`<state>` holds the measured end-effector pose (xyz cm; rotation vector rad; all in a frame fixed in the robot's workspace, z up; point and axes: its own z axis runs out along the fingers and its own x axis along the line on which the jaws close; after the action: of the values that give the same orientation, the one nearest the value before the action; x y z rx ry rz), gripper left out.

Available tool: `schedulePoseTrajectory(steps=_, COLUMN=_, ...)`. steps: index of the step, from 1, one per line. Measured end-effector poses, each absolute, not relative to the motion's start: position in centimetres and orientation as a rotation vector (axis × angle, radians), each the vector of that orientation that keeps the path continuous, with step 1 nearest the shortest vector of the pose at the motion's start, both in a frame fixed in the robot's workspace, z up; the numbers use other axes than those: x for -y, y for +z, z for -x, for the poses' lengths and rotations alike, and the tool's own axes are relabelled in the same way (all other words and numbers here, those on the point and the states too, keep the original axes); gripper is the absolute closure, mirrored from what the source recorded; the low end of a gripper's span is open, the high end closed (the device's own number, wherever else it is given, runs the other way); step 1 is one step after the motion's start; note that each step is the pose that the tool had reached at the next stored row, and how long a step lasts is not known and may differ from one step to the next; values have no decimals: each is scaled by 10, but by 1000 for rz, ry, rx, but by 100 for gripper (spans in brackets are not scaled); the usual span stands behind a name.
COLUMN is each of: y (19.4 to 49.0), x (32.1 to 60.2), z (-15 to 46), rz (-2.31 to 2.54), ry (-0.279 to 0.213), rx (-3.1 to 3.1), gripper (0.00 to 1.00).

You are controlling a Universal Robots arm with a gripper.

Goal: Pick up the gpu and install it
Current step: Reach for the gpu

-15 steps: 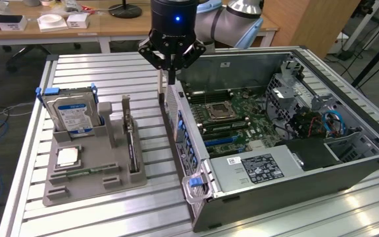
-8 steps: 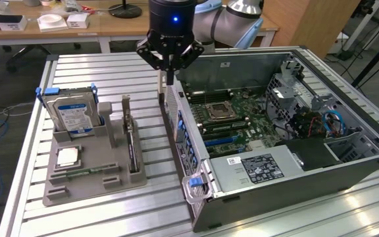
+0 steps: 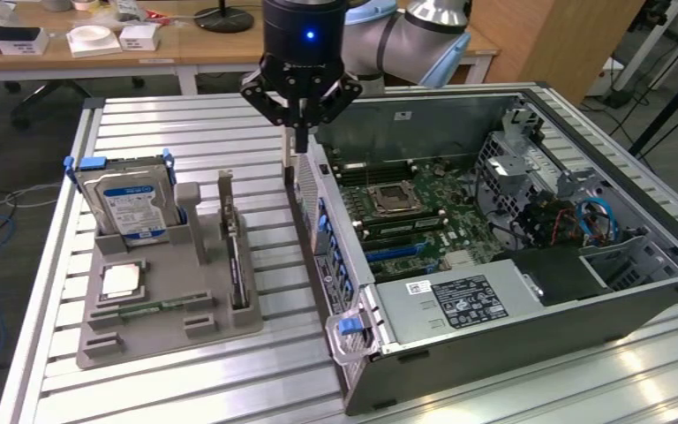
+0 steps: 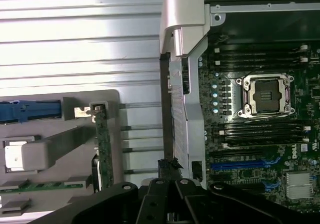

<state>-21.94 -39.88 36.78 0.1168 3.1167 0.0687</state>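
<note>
Fingers (image 3: 301, 134) drawn together to a narrow tip, nothing held between them. Gripper (image 3: 301, 141) hangs pointing down over the far end of the open computer case (image 3: 669, 265), above the case wall that faces the tray.

Gpu (image 3: 236, 256) not yet picked: it stands on edge in a slot of the grey tray (image 3: 151, 327), silver bracket end toward the far edge of the bench (image 3: 198, 124). Tray sits toward the bench edge on the exterior view's left, with the hard drive (image 3: 133, 199) upright in its far corner.

Key relation: gpu lies to the exterior view's left of the fingers and nearer the bench's near edge, apart from them. Its long axis runs across the bench slats, roughly parallel to the case wall. Motherboard (image 3: 433, 212) lies exposed inside the case.
</note>
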Motion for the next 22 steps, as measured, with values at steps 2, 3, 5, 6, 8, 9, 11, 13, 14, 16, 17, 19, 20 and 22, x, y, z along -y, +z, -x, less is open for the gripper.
schedulePoseTrajectory(steps=2, y=368, x=399, z=220, rz=-117, ry=69, rx=-3117, gripper=89)
schedulePoseTrajectory(steps=3, y=368, x=399, z=220, rz=-117, ry=69, rx=-3117, gripper=89)
schedulePoseTrajectory(steps=5, y=368, x=399, z=221, rz=-117, ry=69, rx=-3117, gripper=89)
schedulePoseTrajectory(steps=6, y=367, x=399, z=221, rz=-117, ry=69, rx=-3117, gripper=89)
schedulePoseTrajectory(steps=8, y=367, x=399, z=222, rz=-117, ry=69, rx=-3117, gripper=89)
schedulePoseTrajectory(steps=9, y=367, x=399, z=223, rz=-117, ry=69, rx=-3117, gripper=89)
schedulePoseTrajectory(steps=11, y=367, x=399, z=223, rz=-117, ry=69, rx=-3117, gripper=89)
schedulePoseTrajectory(steps=13, y=367, x=399, z=224, rz=-117, ry=69, rx=-3117, gripper=89)
schedulePoseTrajectory(steps=14, y=367, x=399, z=224, rz=-117, ry=69, rx=-3117, gripper=89)
schedulePoseTrajectory(steps=16, y=367, x=399, z=225, rz=-117, ry=69, rx=-3117, gripper=89)
schedulePoseTrajectory(steps=17, y=367, x=399, z=225, rz=-117, ry=69, rx=-3117, gripper=89)
schedulePoseTrajectory(steps=19, y=367, x=399, z=226, rz=-117, ry=69, rx=-3117, gripper=89)
schedulePoseTrajectory(steps=20, y=367, x=399, z=227, rz=-117, ry=69, rx=-3117, gripper=89)
schedulePoseTrajectory(steps=22, y=366, x=399, z=228, rz=-117, ry=69, rx=-3117, gripper=89)
